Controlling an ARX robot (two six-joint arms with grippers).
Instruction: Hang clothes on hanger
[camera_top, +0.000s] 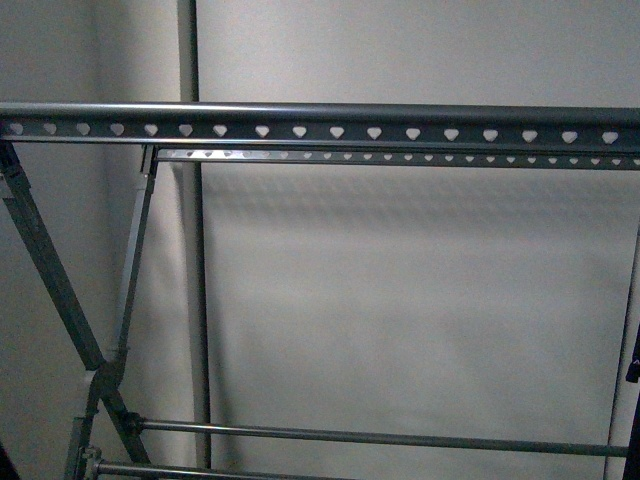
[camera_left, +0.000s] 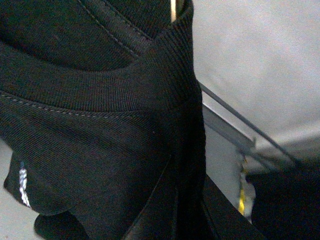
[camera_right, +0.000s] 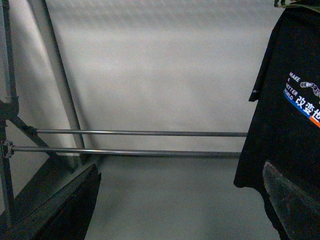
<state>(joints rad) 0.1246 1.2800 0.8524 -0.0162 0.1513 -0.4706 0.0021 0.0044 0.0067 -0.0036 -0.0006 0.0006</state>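
Note:
The grey metal drying rack (camera_top: 320, 125) fills the front view, with two long rails punched with heart-shaped holes and crossed legs at the left. No gripper shows there, and only an edge of the black shirt at the right. In the left wrist view the black T-shirt (camera_left: 100, 125) fills the picture, its ribbed collar bunched; my left gripper (camera_left: 175, 210) is shut on the fabric. In the right wrist view the same T-shirt (camera_right: 290, 110) hangs with its white "MAKE A BETTER" print showing. My right gripper (camera_right: 185, 200) is open and empty, one finger (camera_right: 290, 200) close to the shirt's hem.
Two thin lower bars (camera_right: 135, 133) of the rack cross the right wrist view, with a leg (camera_right: 60, 80) beside them. A white wall (camera_top: 420, 300) stands behind the rack. The grey floor (camera_right: 170, 195) lies below the bars.

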